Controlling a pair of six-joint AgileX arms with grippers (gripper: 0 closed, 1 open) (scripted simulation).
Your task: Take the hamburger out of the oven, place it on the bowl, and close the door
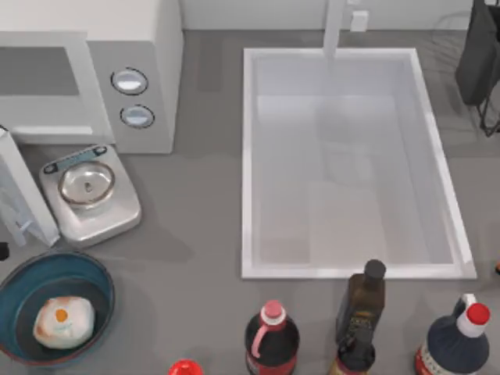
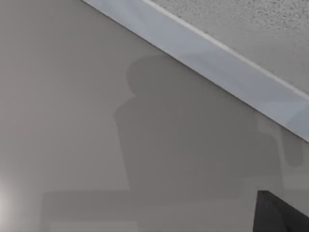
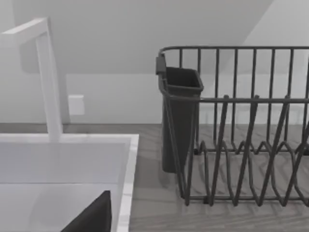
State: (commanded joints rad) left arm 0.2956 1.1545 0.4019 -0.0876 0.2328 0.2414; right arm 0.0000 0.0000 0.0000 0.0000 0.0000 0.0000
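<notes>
The hamburger (image 1: 64, 320), a pale lump with an orange patch, lies inside the blue bowl (image 1: 16, 293) at the table's front left. The white oven (image 1: 156, 47) stands at the back left with its two knobs facing the front. Its door (image 1: 23, 191) stands open, swung out toward the front along the left edge, and the cavity behind it looks bare. A dark part of my left gripper (image 2: 277, 215) shows in the left wrist view over a plain grey surface. A dark part of my right gripper (image 3: 91, 217) hangs above the sink's corner.
A silver scale (image 1: 90, 195) sits between oven and bowl. A white sink (image 1: 250, 156) with a faucet (image 3: 48, 82) takes the middle. A dark dish rack (image 3: 241, 135) stands at the back right. Several bottles (image 1: 272, 340) line the front edge.
</notes>
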